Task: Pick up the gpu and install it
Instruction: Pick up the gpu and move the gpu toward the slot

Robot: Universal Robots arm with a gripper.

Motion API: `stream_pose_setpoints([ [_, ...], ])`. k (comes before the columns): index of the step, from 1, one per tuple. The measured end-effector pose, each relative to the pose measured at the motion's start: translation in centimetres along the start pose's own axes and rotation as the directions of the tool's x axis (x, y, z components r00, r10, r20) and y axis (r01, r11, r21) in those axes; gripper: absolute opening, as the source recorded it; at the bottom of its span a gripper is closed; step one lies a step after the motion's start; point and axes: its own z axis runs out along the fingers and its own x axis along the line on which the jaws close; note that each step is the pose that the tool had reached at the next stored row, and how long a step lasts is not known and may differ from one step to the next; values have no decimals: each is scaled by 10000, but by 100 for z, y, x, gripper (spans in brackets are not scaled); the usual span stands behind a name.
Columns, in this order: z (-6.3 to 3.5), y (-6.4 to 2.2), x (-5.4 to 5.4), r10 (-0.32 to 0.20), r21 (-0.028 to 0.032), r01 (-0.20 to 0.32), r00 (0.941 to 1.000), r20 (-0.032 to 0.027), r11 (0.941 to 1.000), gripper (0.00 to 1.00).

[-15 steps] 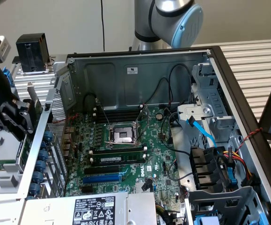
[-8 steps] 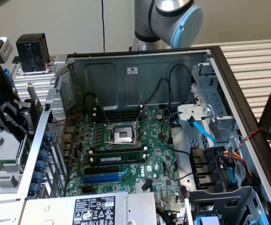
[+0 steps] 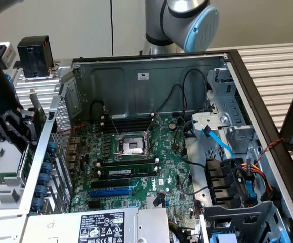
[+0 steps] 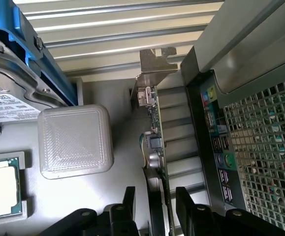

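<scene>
Narrowly, pincer (image 4: 155, 191) astride gpu (image 4: 154, 140) edge.

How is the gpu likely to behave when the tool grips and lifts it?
The gpu is a thin board seen edge-on beside the computer case, so it would probably tip sideways if nudged. Its metal bracket suggests stiffness at that end, but the small exposed components look fragile under a hard squeeze. The open tool straddles it.
</scene>
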Motion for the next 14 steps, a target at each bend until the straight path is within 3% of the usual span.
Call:
stream_pose_setpoints([
  [9, 5, 7, -25, 115, 172, -116, 9999, 50, 9998, 46],
  [11, 6, 9, -25, 161, 182, -162, 9999, 41, 9997, 46],
  [14, 10, 17, -26, 184, 204, -183, 9998, -33, 9996, 46],
])
